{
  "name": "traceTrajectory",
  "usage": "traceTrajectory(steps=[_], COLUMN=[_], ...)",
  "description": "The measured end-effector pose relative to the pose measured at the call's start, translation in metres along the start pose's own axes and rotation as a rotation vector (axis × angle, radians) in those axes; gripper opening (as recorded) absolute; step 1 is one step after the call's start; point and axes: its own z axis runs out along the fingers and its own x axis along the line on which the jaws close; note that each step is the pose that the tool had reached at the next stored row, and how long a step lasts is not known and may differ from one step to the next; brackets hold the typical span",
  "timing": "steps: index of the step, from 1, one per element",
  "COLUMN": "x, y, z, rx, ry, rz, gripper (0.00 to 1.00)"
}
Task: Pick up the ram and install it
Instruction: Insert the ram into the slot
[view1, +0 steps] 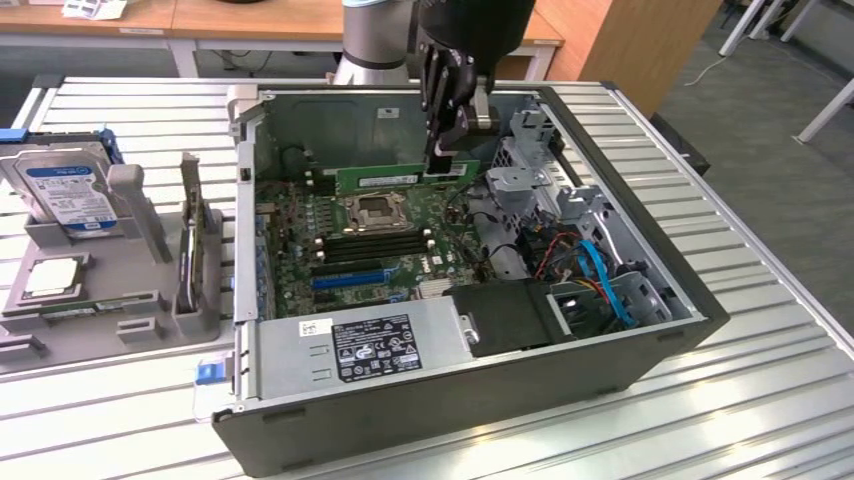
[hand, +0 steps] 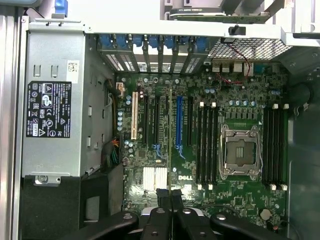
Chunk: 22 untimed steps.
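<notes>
1. The ram (view1: 394, 178) hangs in the upper middle of the exterior view, over the open case (view1: 534, 390). The gripper (view1: 451, 158) is clamped on its right end.
2. It stands on edge, with its long axis running left-right across the frame and the right end a touch higher in the picture.
3. That looks roughly parallel to the black slots (view1: 380, 245) just below the socket (view1: 375, 212).
4. IMO the trick here is to keep it level and square over one slot, match the notch, and bring it straight down without twisting. Since it's held at one end, the far end could tip.

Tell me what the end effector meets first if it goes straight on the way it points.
Likely the motherboard beside the blue slot, with the gripped ram touching first; depth is unclear.
</notes>
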Motion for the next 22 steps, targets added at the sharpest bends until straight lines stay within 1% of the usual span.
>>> traceTrajectory(steps=[11, 22], x=[-0.0037, -0.0099], y=[0.0, 0.0], z=[0.0007, 0.0011], rx=[0.0, -0.0001], ry=[-0.0005, -0.0005], rz=[0.019, 0.021], gripper=[0.12, 0.12])
